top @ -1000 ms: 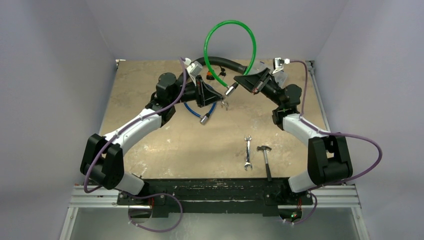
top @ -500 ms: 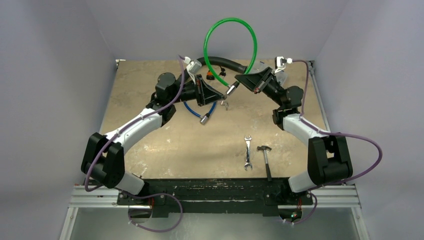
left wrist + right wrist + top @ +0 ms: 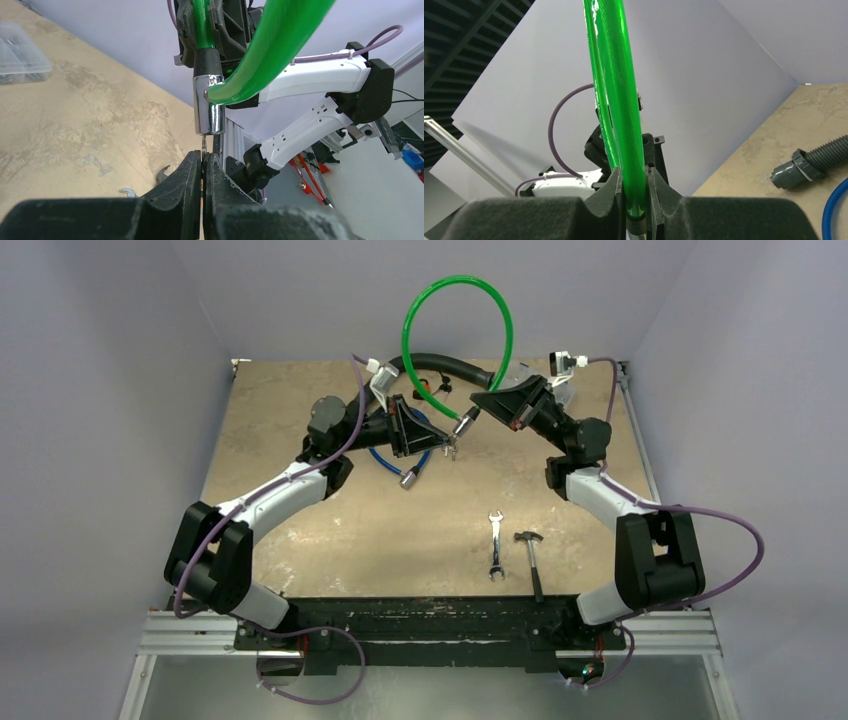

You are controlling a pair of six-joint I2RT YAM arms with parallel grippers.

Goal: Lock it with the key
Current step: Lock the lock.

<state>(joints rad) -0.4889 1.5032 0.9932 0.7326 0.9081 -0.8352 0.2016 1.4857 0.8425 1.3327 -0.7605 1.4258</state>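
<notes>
I have the green cable lock (image 3: 408, 325) lifted well clear of the surface (image 3: 270, 410), its loop arching up toward the back wall. The right claw (image 3: 634, 173) is clamped narrow on the green cable just above the lock body, holding it steady. From the left wrist camera the chrome lock cylinder (image 3: 209, 106) hangs straight ahead, and the free end of the cable appears to run into its side, so I judge the loop is already plugged in.

The left claw (image 3: 202, 159) sits directly beneath the cylinder, pressed almost fully together on the key (image 3: 204, 146). Only a thin sliver of metal shows between the claw tips and the underside of the cylinder, so most of the key is hidden. It seems to be seated in the keyway, though I cannot see how deep.

So by my reading, picking up, lining up and inserting are done. What is left is the turn itself, then drawing the key out and setting things down. I cannot tell from these views whether any rotation has happened.

The blue cable lock (image 3: 388, 462), the wrench (image 3: 495, 545), the hammer (image 3: 533, 562) and the black corrugated hose (image 3: 450, 364) lie on the surface, apart from both claws.
</notes>
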